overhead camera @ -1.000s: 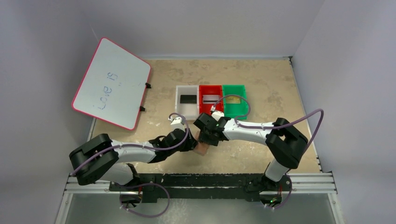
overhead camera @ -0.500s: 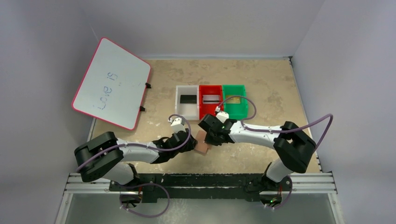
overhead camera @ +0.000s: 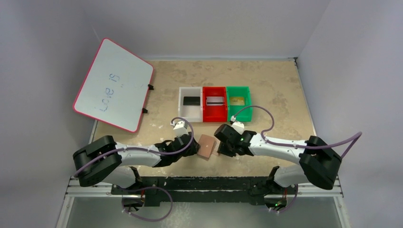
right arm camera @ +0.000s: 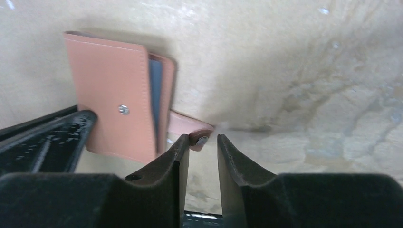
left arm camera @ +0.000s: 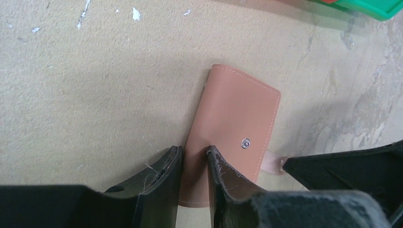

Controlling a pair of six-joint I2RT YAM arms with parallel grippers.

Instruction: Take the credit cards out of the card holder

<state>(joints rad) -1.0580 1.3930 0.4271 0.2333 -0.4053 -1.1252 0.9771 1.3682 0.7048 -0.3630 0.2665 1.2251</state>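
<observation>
1. Three credit cards point(overhead camera: 215, 100) already lie in the bins point(overhead camera: 214, 89) at mid-tabletop.
2. The card holder point(overhead camera: 206, 146) lies folded and unsnapped by the near edge; any remaining cards are hidden.
3. The left claw point(left arm camera: 193, 149) pinches the holder's edge; the right claw point(right arm camera: 203, 138) is parted and empty.

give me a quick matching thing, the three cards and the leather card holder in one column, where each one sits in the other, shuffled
1 black plastic card
2 silver-grey plastic card with dark stripe
3 gold plastic card
4 tan-brown leather card holder

A green plastic bin
B on the table, outside the bins
C white plastic bin
D red plastic bin

Pairs: 1-C, 2-D, 3-A, 4-B
</observation>
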